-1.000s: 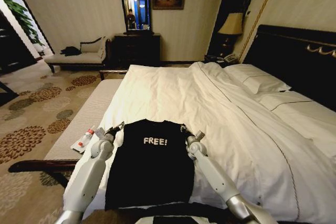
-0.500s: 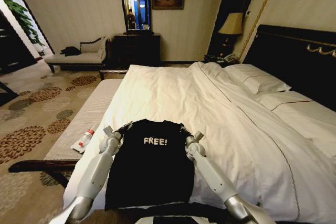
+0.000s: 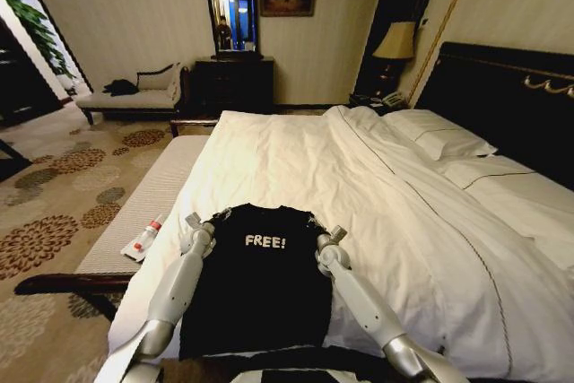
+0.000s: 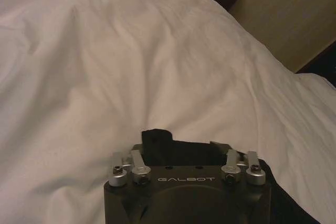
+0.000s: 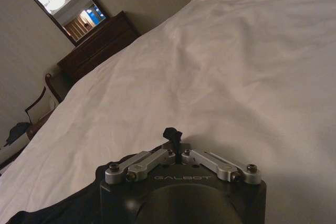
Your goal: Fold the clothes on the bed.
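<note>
1. The left tool (image 3: 218,215) is closing on the black T-shirt's (image 3: 260,284) left shoulder; the right tool (image 3: 313,221) is closed on its right shoulder.
2. The T-shirt lies at the bed's (image 3: 377,177) near edge, its sleeves apparently already folded in.
3. The lengthwise fold seems not yet done.

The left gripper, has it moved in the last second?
Yes. The left gripper has slid inward, from beside the T-shirt onto its left shoulder, nearer the FREE! lettering.
</note>
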You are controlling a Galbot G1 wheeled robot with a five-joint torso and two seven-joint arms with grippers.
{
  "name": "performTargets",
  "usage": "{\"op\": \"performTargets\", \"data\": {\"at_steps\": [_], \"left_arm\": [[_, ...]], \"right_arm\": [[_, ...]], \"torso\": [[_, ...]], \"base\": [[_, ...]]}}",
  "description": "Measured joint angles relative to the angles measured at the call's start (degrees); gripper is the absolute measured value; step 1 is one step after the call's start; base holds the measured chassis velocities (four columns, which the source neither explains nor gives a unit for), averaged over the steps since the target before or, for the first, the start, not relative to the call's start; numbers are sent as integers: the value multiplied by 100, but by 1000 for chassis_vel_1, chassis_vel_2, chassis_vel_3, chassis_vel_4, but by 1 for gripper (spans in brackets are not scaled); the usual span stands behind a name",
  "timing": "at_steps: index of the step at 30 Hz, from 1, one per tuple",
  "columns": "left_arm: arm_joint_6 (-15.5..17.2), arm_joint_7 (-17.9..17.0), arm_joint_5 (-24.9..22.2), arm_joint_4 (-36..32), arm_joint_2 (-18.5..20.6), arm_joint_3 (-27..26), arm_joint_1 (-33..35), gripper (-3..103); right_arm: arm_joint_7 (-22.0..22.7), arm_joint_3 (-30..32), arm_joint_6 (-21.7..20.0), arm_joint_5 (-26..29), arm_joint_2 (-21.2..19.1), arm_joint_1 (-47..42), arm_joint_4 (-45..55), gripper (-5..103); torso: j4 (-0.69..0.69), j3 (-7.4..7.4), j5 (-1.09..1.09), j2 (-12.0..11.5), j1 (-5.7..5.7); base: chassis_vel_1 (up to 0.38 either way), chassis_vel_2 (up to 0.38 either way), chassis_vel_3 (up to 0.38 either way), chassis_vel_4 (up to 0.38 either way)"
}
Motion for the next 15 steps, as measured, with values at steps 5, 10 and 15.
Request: {"op": "performTargets", "data": {"at_steps": [5,10,15], "left_arm": [[-15,28,22,5,4,-14,5,47],[-68,76,36,-12,37,-37,24,30],[-82,94,36,-44,96,-37,37,9]], "right_arm": [[8,-3,3,-2,-2,32,-3,0],[11,-6,45,-9,-5,44,-4,0],[17,-6,70,-10,-15,49,26,0]], "torso": [[0,0,0,0,0],[-1,0,-1,0,0],[0,0,0,0,0]], "base": [[0,0,0,0],[0,0,0,0],[0,0,0,0]]}}
